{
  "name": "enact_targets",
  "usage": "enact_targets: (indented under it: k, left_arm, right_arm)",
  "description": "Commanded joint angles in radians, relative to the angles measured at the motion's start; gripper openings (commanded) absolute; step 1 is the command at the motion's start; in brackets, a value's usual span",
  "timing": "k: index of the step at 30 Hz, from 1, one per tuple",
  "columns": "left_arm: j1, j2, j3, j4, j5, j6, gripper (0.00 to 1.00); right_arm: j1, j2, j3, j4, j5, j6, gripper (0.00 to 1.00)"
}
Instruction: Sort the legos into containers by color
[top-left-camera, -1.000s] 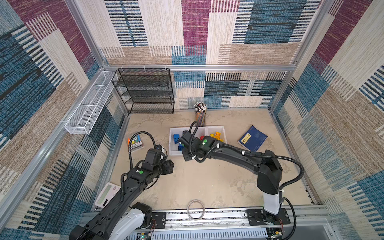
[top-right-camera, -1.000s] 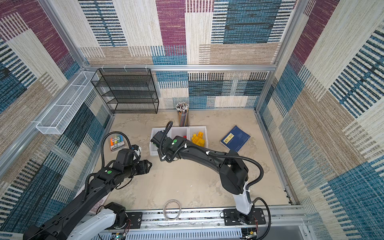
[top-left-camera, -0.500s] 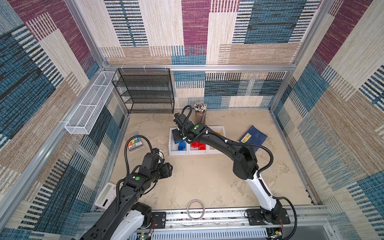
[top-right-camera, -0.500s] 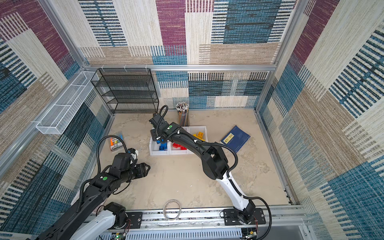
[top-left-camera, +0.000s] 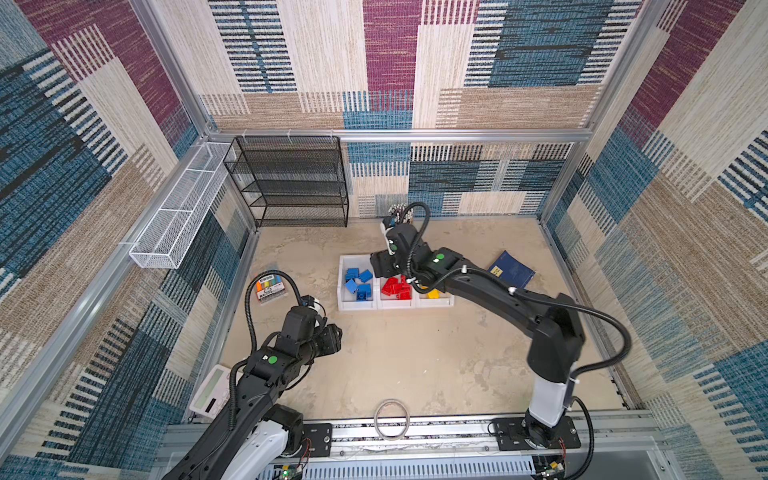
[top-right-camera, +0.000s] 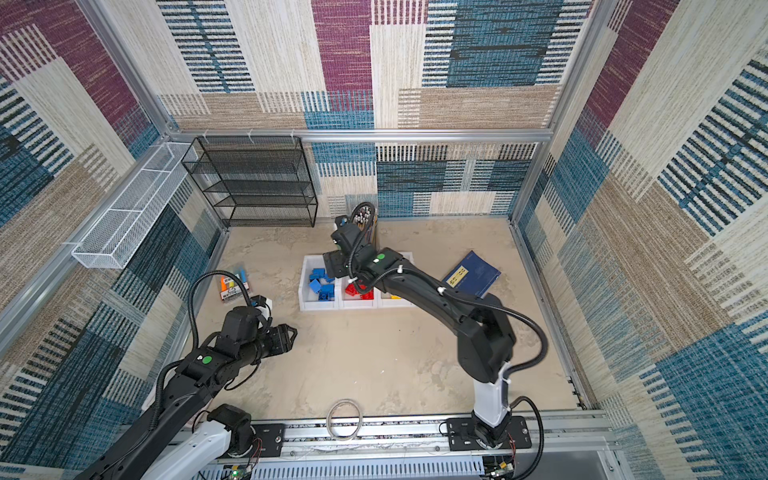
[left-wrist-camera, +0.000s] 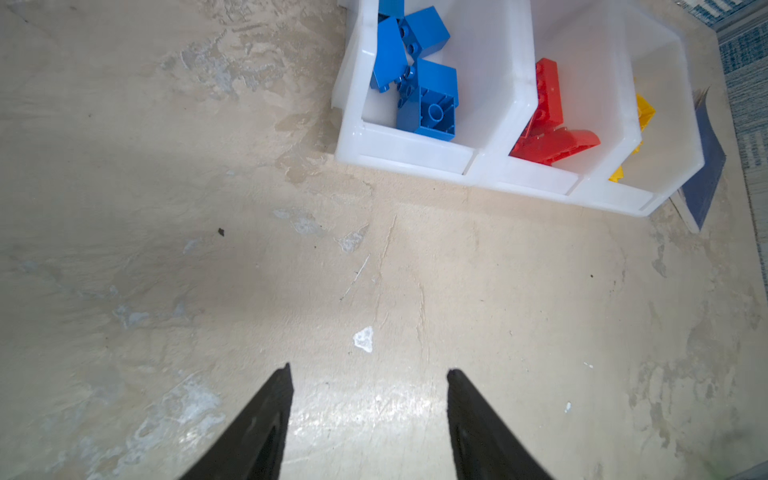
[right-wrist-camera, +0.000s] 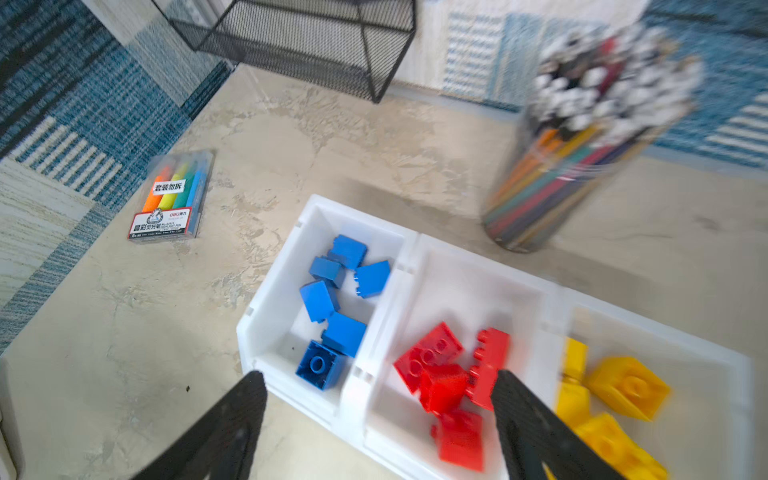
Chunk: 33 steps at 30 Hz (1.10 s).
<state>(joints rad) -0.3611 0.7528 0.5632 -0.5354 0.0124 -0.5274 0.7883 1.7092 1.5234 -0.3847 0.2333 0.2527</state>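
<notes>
Left arm (top-left-camera: 266, 374) and right arm (top-left-camera: 490, 293): black jointed links on white bases.
A green dot (top-left-camera: 272, 359) is borne by each; black ribbed cables (top-left-camera: 627, 340) are looped alongside; white ties (top-left-camera: 512, 289) are fitted to the right arm; the fingers (left-wrist-camera: 257, 428) are tapered and black.

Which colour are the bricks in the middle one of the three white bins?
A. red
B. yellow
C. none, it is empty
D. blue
A: the middle bin holds red bricks; the blue bricks and yellow bricks lie in the bins on either side of it.
</notes>
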Motion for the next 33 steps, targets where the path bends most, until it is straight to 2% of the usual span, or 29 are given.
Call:
enact_targets:
  k: [1, 4, 7, 9, 11, 12, 14, 17, 20, 23, 24, 26, 29, 30, 31, 33]
  left_arm:
    - [0.002, -0.016, 0.027, 0.099, -0.112, 0.067, 0.64]
    - [0.003, -0.038, 0.057, 0.162, -0.327, 0.157, 0.71]
    - [0.007, -0.079, 0.03, 0.277, -0.539, 0.243, 0.9]
    - [0.019, -0.102, -0.073, 0.466, -0.649, 0.364, 1.0]
    - [0.054, -0.058, -0.262, 0.823, -0.686, 0.502, 1.0]
    - [0.088, -0.009, -0.336, 0.988, -0.677, 0.514, 1.0]
    - [0.149, 0.079, -0.373, 1.055, -0.609, 0.465, 1.0]
    - [0.225, 0.262, -0.367, 1.128, -0.512, 0.43, 0.99]
    - [0.26, 0.378, -0.334, 1.251, -0.431, 0.452, 0.99]
    - [0.303, 0.504, -0.3, 1.359, -0.362, 0.463, 0.99]
    - [0.309, 0.528, -0.28, 1.359, -0.342, 0.468, 0.99]
    - [0.313, 0.598, -0.241, 1.355, -0.32, 0.489, 0.99]
    - [0.324, 0.72, -0.24, 1.48, -0.264, 0.506, 0.99]
    - [0.327, 0.764, -0.24, 1.517, -0.247, 0.515, 0.99]
    - [0.331, 0.788, -0.23, 1.545, -0.225, 0.526, 0.99]
    - [0.345, 0.757, -0.161, 1.349, -0.15, 0.526, 0.99]
  right_arm:
    - [-0.031, -0.254, -0.232, 0.343, 0.133, -0.101, 0.91]
    - [-0.104, -0.516, -0.503, 0.525, 0.249, -0.149, 0.98]
    - [-0.226, -0.779, -0.755, 0.644, 0.287, -0.197, 1.0]
    - [-0.307, -0.922, -0.954, 0.731, 0.309, -0.293, 1.0]
    - [-0.417, -0.998, -1.164, 0.83, 0.337, -0.342, 1.0]
    - [-0.473, -1.015, -1.232, 0.851, 0.32, -0.317, 1.0]
    - [-0.577, -1.029, -1.347, 0.931, 0.218, -0.255, 1.0]
    - [-0.657, -0.954, -1.457, 1.187, 0.166, -0.233, 0.99]
    - [-0.742, -0.753, -1.421, 1.242, 0.085, -0.217, 1.0]
    - [-0.765, -0.539, -1.401, 1.381, 0.094, -0.194, 1.0]
    - [-0.771, -0.507, -1.367, 1.357, 0.088, -0.175, 1.0]
    - [-0.781, -0.418, -1.36, 1.493, 0.068, -0.171, 1.0]
    - [-0.792, -0.278, -1.333, 1.616, 0.02, -0.166, 1.0]
    - [-0.793, -0.241, -1.313, 1.632, -0.011, -0.186, 1.0]
    - [-0.792, -0.244, -1.272, 1.529, -0.075, -0.203, 1.0]
    - [-0.794, -0.21, -1.282, 1.581, -0.162, -0.237, 1.0]
